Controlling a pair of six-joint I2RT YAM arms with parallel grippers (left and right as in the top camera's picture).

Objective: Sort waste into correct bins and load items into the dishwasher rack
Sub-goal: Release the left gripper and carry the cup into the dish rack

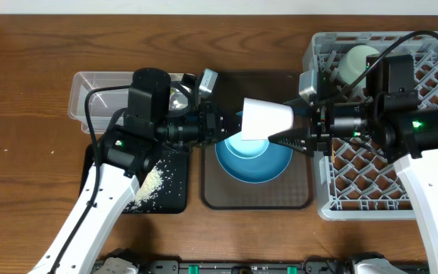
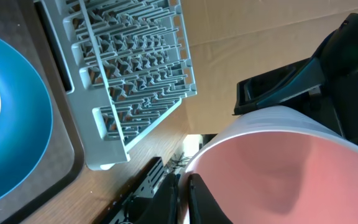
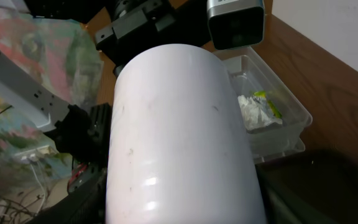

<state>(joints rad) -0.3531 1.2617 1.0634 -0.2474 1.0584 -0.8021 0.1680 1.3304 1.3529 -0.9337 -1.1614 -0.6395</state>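
Two grippers are facing each other over the desk's middle. Dishwasher rack is occupying the right edge; blue plate is lying centrally. Small white cup, probably light, rigid and slippery, is hanging sideways above the plate. Left gripper is pinching its rim; right gripper is straddling its wall, contact unclear. A mid-wall hold is looking safest.

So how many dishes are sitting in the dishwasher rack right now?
1: a mint-green bowl in the far left corner of the grey dishwasher rack. The right arm covers the rack's middle, so something there may be hidden.
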